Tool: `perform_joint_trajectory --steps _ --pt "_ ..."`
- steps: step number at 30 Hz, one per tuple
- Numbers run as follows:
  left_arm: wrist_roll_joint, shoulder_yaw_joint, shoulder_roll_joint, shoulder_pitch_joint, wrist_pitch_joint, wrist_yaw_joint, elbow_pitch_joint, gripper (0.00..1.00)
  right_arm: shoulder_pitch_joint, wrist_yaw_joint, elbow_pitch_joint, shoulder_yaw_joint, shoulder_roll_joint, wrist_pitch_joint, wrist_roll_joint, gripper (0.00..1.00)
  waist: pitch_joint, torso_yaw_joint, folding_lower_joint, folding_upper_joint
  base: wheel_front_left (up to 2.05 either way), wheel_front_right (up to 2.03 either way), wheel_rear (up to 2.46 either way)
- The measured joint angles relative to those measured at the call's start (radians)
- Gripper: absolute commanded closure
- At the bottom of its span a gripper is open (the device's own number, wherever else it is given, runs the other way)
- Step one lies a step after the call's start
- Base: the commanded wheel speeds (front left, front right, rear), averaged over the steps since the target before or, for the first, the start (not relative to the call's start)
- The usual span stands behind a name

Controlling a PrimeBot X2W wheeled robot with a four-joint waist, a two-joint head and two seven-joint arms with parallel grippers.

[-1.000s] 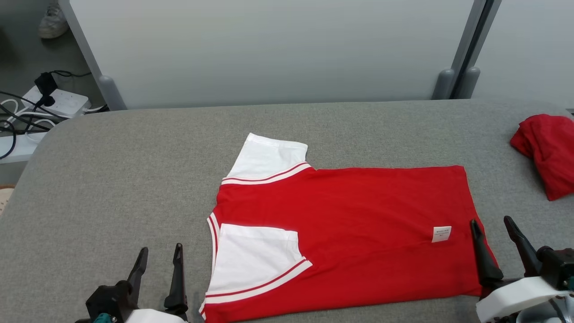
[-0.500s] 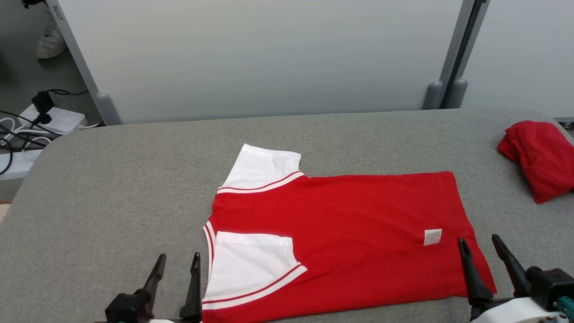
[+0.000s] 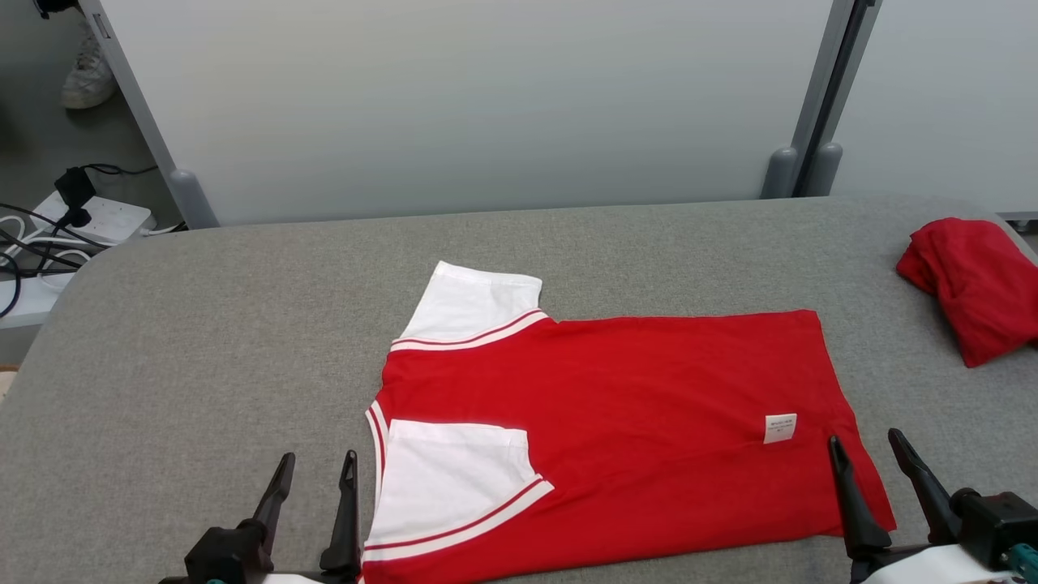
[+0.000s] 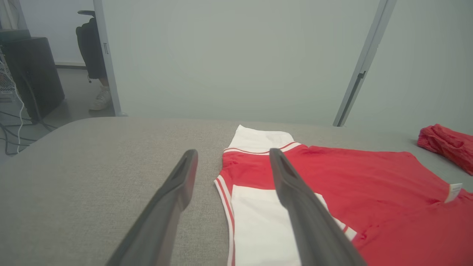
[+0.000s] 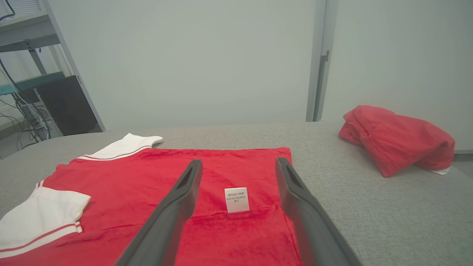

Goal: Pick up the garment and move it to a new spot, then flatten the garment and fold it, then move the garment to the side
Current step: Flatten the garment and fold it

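Note:
A red garment (image 3: 616, 405) with white sleeves lies flat on the grey table (image 3: 203, 341), collar to the left, near sleeve folded over the body, a white label (image 3: 780, 427) near its hem. It also appears as the garment (image 4: 369, 192) in the left wrist view and the garment (image 5: 147, 184) in the right wrist view. My left gripper (image 3: 317, 469) stands open beside the collar end at the near edge, holding nothing. My right gripper (image 3: 865, 442) stands open over the hem corner, empty. In the wrist views the left gripper (image 4: 232, 156) and right gripper (image 5: 238, 165) hover above the cloth.
A second red garment (image 3: 969, 276) lies bunched at the table's far right edge, also seen as a bunched red garment (image 5: 395, 138). Grey partition panels (image 3: 486, 97) stand behind the table. A power strip with cables (image 3: 89, 219) lies on the floor at left, and a person's shoe (image 3: 81, 77) beyond.
The camera has tilted, shifting the whole picture down and left. Both grippers stay open and hold nothing; the garment lies as before.

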Motion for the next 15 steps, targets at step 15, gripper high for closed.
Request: perform_joint_trajectory --steps 15 --pt "0.005 -0.008 -0.015 -0.194 0.046 -0.059 0.113 0.00 -0.005 0.000 0.000 0.024 -0.003 0.000 0.003 0.00 0.060 -0.004 0.0000 0.0000 0.00 0.00 0.00"
